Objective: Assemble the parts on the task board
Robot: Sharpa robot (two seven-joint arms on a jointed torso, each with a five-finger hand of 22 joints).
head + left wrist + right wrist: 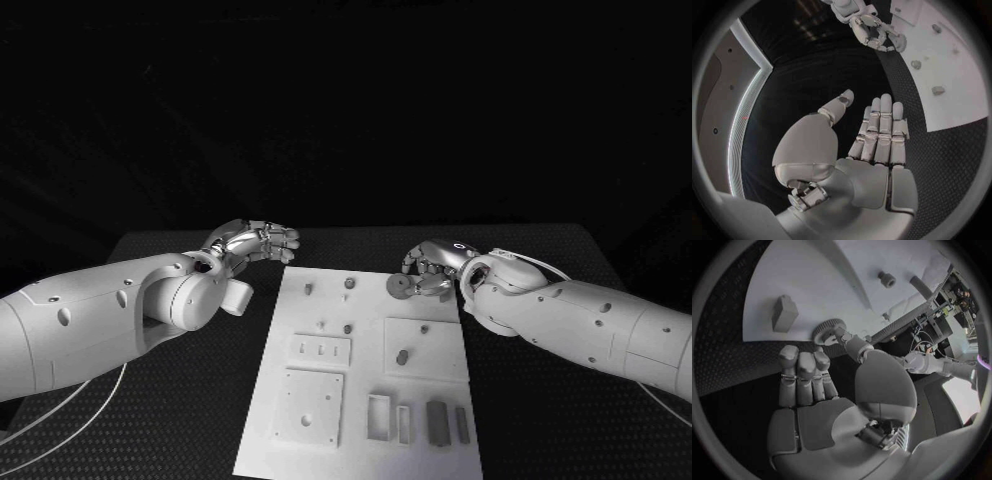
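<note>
Right now the right hand [436, 272] is down at the far right part of the white board [433, 410], with its thumb tip at a small round toothed wheel [397, 286]. In the right wrist view the wheel [827, 330] is not yet pinched but has the thumb tip at it, with the other fingers [803, 365] lined up straight just beside it; its toothed edge shows and its flat face is turned partly toward the camera. From the head view the wheel shows as a disc seen nearly face-on, so its axis stands roughly upright rather than level, though the exact tilt is hard to judge.

The left hand [253, 242] sits off the board's far left corner, over the black table [173, 400]. In the head view its fingers look curled; in the left wrist view the hand [873, 145] shows fingers straight and together, thumb apart, with nothing in it.

On the board a few small pegs [348, 284] stand near the far end, a short block [404, 355] stands on a raised square plate, and dark upright pieces [437, 421] sit at the near right. A slotted plate [320, 349] and a larger square plate [310, 405] lie on the left half. The board's near edge is cut off by the picture.
</note>
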